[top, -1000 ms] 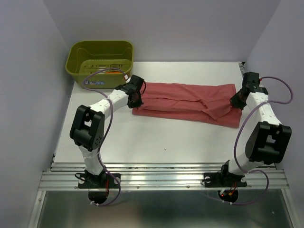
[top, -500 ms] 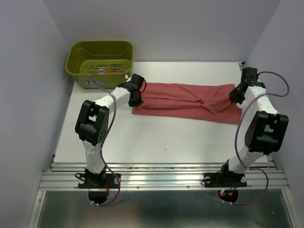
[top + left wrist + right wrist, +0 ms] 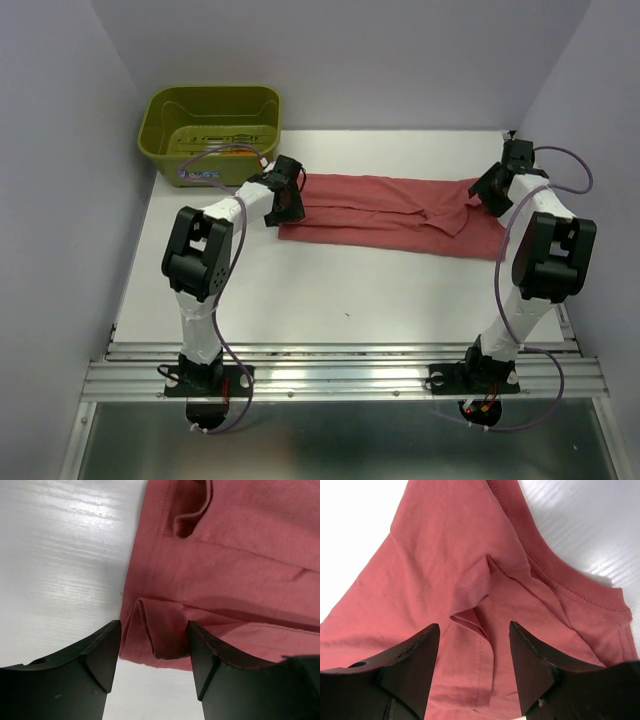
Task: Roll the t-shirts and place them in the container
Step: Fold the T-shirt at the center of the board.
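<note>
A dusty brick-red t-shirt point(image 3: 390, 214) lies folded into a long band across the middle of the white table. My left gripper point(image 3: 287, 200) stands open at the band's left end. In the left wrist view a pinched fold of the shirt's hem point(image 3: 157, 635) sits loose between the two black fingers point(image 3: 102, 650). My right gripper point(image 3: 487, 188) stands open over the right end. In the right wrist view a small crease of the cloth point(image 3: 470, 602) lies between the spread fingers point(image 3: 417, 655), untouched by them.
An olive-green plastic tub point(image 3: 212, 125) stands at the back left corner, behind the left arm. Purple-grey walls close in the table on the left, back and right. Bare white table point(image 3: 340, 290) lies in front of the shirt.
Both grippers have opened and let go of the shirt's ends. The right gripper moved toward the back, and the band's right end now lies flatter and narrower.
</note>
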Controlling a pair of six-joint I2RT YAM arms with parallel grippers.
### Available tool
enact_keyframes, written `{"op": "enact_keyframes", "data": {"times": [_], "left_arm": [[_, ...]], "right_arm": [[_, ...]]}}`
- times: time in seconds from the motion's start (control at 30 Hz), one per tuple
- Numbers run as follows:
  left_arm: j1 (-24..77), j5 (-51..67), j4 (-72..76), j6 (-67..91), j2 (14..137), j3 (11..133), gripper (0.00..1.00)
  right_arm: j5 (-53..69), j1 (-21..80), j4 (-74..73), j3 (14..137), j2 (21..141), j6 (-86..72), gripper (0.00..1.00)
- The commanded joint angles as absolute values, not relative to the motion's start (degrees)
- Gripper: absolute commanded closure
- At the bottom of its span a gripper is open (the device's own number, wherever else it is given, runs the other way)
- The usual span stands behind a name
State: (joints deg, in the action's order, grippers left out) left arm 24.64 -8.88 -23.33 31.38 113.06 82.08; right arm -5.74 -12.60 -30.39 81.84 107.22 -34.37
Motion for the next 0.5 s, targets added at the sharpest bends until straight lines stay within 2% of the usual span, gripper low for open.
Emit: {"op": "enact_keyframes", "data": {"times": [0.0, 0.23, 0.47], "left_arm": [[24.61, -10.45, -23.38, 30.94, 105.83, 80.25, 0.34], [27.85, -12.74, -24.61, 29.36, 98.62, 75.50, 0.34], [29.27, -15.11, -25.93, 28.13, 92.99, 72.43, 0.33]], "right_arm": [[-5.28, -12.30, -26.90, 79.47, 102.05, -33.05, 0.36], [2.36, -12.30, -24.44, 69.79, 99.23, -32.43, 0.39], [6.67, -12.30, -22.24, 68.91, 101.95, -31.64, 0.48]]}}
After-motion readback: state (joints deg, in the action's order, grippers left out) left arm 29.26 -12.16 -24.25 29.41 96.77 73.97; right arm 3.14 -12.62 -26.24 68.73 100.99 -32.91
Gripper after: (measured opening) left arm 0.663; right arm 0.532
